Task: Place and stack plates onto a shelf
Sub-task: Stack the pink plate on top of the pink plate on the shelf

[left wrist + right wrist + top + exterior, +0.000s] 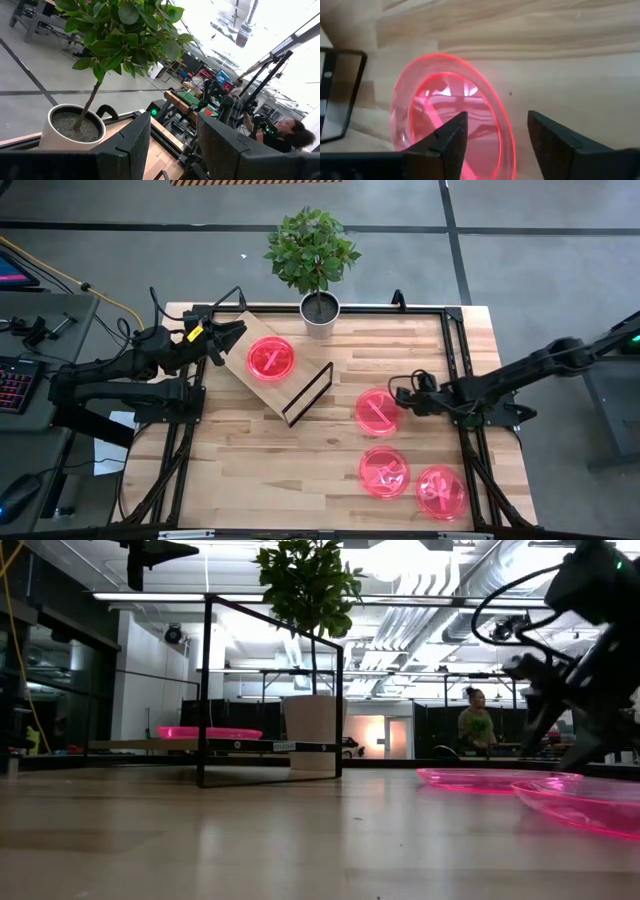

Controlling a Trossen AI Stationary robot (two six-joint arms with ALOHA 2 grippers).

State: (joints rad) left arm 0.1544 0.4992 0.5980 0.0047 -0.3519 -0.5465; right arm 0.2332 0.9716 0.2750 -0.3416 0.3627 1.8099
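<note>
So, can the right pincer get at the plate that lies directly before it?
Probably yes. The right pincer is open at the rim of that plate, one finger over the plate, and nothing blocks it.

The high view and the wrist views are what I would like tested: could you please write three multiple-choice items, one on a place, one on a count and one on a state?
1. Where is the potted plant?
A. at the table's far edge
B. on the shelf
C. beside the near plates

2. How many plates lie on the shelf?
A. one
B. two
C. three

3. How are the right gripper's fingers?
A. shut on a plate
B. open
C. out of view

Answers: 1 A, its white pot stands at the far edge. 2 A, a single plate rests there. 3 B, the right wrist view shows a gap between them.
</note>
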